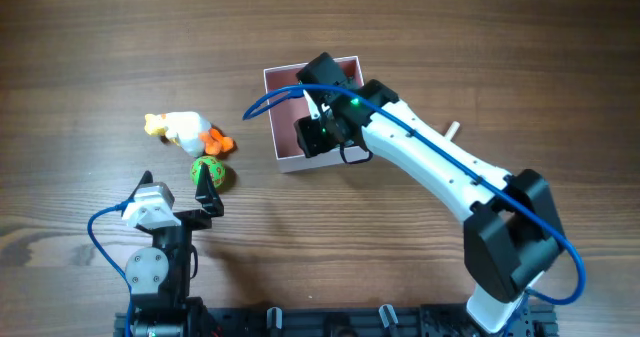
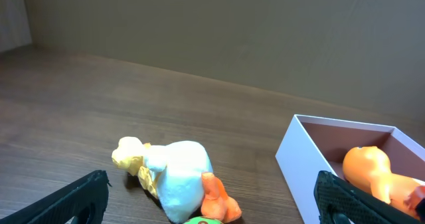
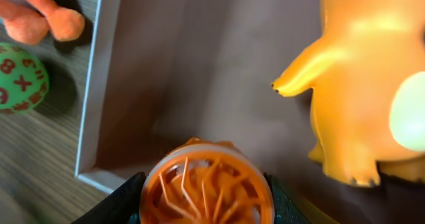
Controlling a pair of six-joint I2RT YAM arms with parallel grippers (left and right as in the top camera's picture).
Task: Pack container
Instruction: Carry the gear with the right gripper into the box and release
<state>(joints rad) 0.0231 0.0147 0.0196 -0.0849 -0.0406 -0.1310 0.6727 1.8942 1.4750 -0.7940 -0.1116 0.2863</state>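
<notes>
**Release of toy into container pending**

Right gripper (image 3: 206,207) clamped on one orange lattice ball (image 3: 206,181), hanging over the container (image 1: 272,117) near table centre, above bare pink floor close to one wall. At 2 o'clock from the ball, inside: one orange figure (image 3: 358,84). Step in hand, likely: letting go. Next calls for parting the jaws, then lifting clear without clipping the wall. At the container's 9 o'clock: one duck (image 1: 185,130). At 8 o'clock: one green ball (image 1: 210,172), just beside the left gripper (image 1: 178,192), spread wide and empty. Tally: one container, four toys, two outside.
</notes>
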